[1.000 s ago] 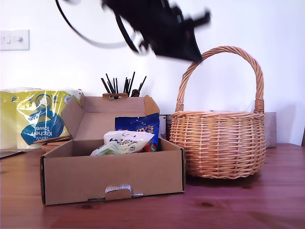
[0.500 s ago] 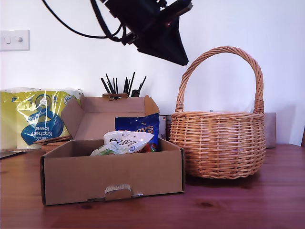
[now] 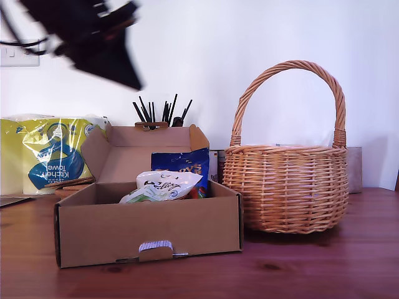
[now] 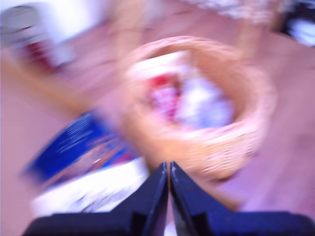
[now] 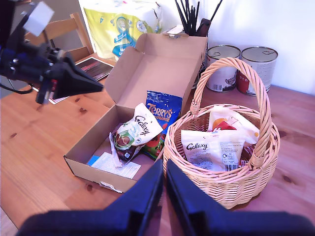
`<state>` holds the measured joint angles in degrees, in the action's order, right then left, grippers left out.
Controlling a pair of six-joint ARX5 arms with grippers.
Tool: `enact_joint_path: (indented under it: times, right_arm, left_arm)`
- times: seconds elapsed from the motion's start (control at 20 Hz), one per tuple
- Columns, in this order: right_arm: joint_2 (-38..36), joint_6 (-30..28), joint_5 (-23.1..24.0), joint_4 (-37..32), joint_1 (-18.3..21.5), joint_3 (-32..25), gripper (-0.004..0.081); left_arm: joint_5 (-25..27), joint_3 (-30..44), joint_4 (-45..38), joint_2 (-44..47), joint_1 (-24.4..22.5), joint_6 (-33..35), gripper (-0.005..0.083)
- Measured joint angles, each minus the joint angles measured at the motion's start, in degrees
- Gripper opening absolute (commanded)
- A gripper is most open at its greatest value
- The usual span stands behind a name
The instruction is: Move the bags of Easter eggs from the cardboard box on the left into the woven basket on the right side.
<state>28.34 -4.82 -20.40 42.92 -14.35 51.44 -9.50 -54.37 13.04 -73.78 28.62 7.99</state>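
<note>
On the tabletop, the cardboard box sits at the exterior view's left, the woven basket just beside it on the right. Inside the box, a Galaxy bag lies in front of the Terry's bag. Two more bags rest in the basket. Behind the box: kitchen towel pack, and two tins behind the basket.

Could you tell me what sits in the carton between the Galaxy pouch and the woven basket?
The blue Terry's Orange bag stands there, leaning beside the Galaxy pouch toward the basket, clearest in the second wrist view.
</note>
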Motion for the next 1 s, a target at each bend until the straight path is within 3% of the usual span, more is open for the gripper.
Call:
enact_joint_path:
  times: [0.15, 0.2, 0.3, 0.35, 0.4, 0.65, 1.0]
  right_arm:
    - [0.02, 0.00, -0.04, -0.09, 0.00, 0.00, -0.0012]
    - [0.02, 0.00, -0.04, -0.13, 0.00, 0.00, -0.0012]
    - [0.00, 0.00, -0.04, -0.31, -0.02, 0.00, -0.0012]
    - [0.02, 0.00, -0.04, -0.44, -0.02, 0.00, -0.0012]
    - [0.02, 0.00, -0.04, -0.57, -0.02, 0.02, -0.0012]
    - [0.02, 0.00, -0.07, -1.36, -0.02, 0.00, -0.0012]
    - [0.02, 0.00, -0.07, -1.38, -0.02, 0.02, -0.0012]
  left_arm:
    - [-1.73, 0.61, 2.47, 0.44, -3.85, 4.72, 0.0006]
    - [-3.02, 0.61, 2.14, 0.22, -4.68, 4.87, 0.0152]
    - [-5.27, 0.61, 1.70, -0.79, -5.35, 5.03, 0.0688]
    - [-5.51, 0.61, 1.05, -1.92, -5.35, 5.03, 0.0799]
    - [-5.51, 0.61, -0.15, -3.45, -5.31, 4.98, 0.0764]
    - [-3.50, 0.61, -5.97, -14.34, -3.69, 3.13, 0.0766]
    - [4.92, 0.59, -13.14, -25.16, -3.43, 1.31, 0.0768]
